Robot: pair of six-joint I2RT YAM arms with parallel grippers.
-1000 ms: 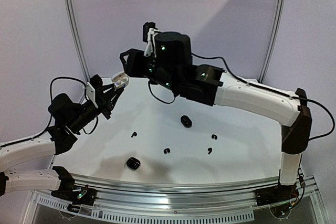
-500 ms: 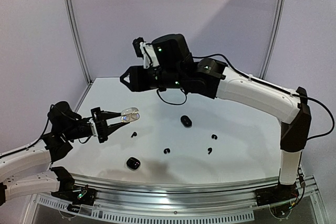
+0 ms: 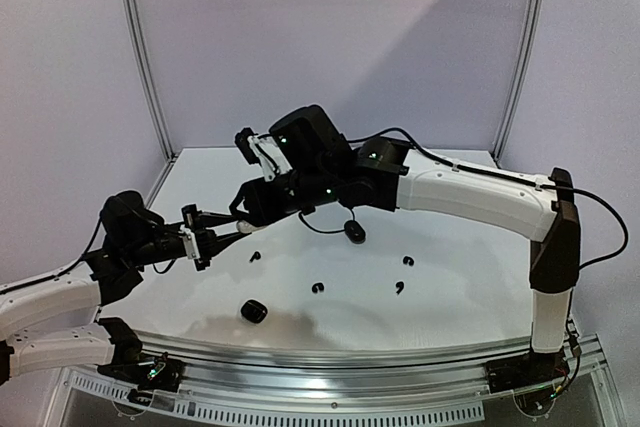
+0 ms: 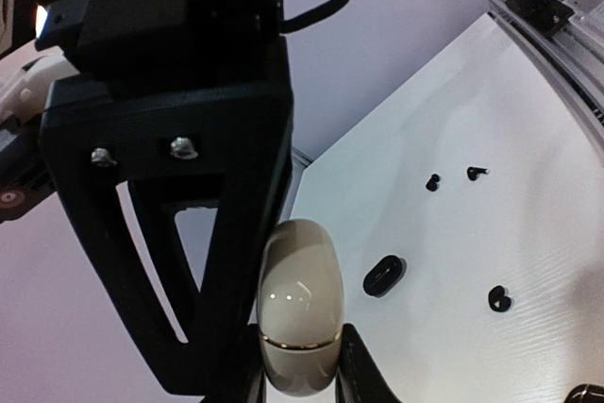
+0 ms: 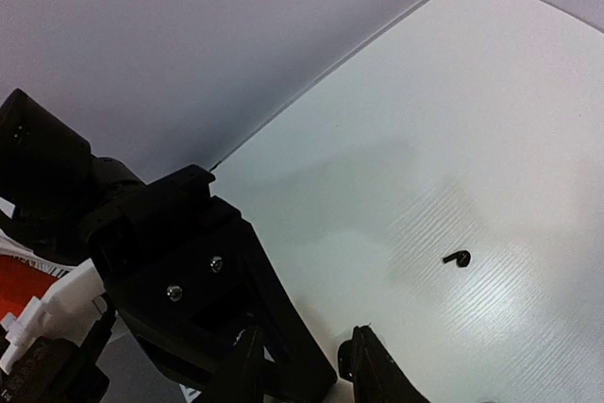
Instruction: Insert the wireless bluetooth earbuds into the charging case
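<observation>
Earbuds (image 3: 254, 256) look tiny, light and slippery; better pinch one across its hook. Left gripper (image 4: 300, 382) pinches the white case (image 4: 300, 313); right gripper (image 5: 307, 348) has its jaws spread.

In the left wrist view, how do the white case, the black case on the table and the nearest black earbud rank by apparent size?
1. white case, though it is much closer to the camera, so its lead is exaggerated.
2. black case.
3. black earbud.
</observation>
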